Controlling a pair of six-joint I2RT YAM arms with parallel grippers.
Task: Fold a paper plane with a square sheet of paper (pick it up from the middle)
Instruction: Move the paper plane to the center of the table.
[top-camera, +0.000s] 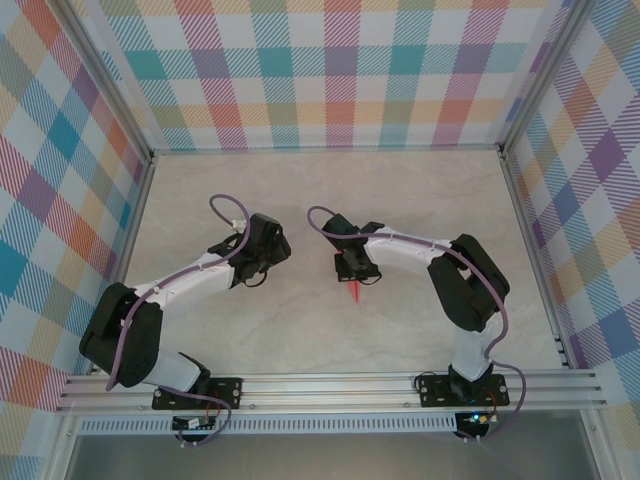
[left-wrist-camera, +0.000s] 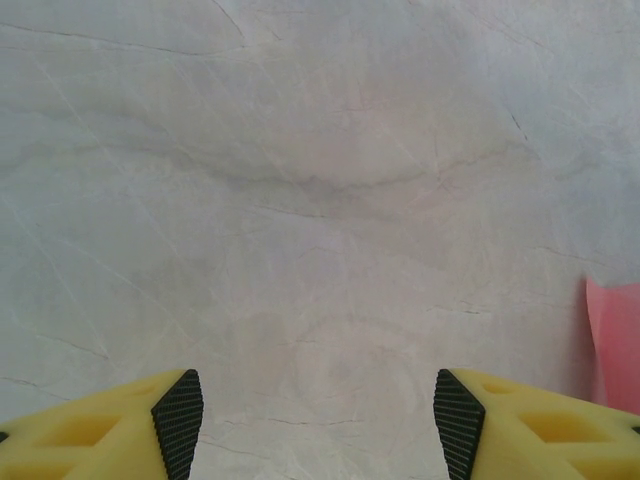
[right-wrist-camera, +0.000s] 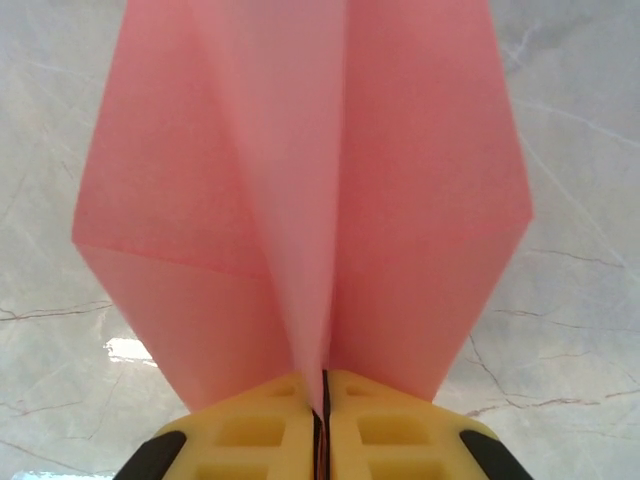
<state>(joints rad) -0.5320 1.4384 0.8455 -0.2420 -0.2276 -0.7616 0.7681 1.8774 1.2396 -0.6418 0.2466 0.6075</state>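
The square sheet of paper (right-wrist-camera: 300, 180) is salmon pink and folded into a paper plane shape, with a centre crease and two wings spreading apart. My right gripper (right-wrist-camera: 322, 400) is shut on its centre fold, which is pinched between the yellow fingers (right-wrist-camera: 250, 430). From the top view, the pink point (top-camera: 355, 291) pokes out below the right gripper (top-camera: 353, 268) near the table's middle. My left gripper (left-wrist-camera: 318, 410) stands open over bare tabletop with nothing between its pads (left-wrist-camera: 178, 420). A pink paper edge (left-wrist-camera: 615, 340) shows at its right. In the top view, the left gripper (top-camera: 270, 245) sits left of the right one.
The marble-patterned table (top-camera: 300, 200) is boxed in by checked walls (top-camera: 340, 70) at the back and both sides. An aluminium rail (top-camera: 330, 385) with both arm bases runs along the near edge. The right arm's elbow (top-camera: 470, 285) rises at the right.
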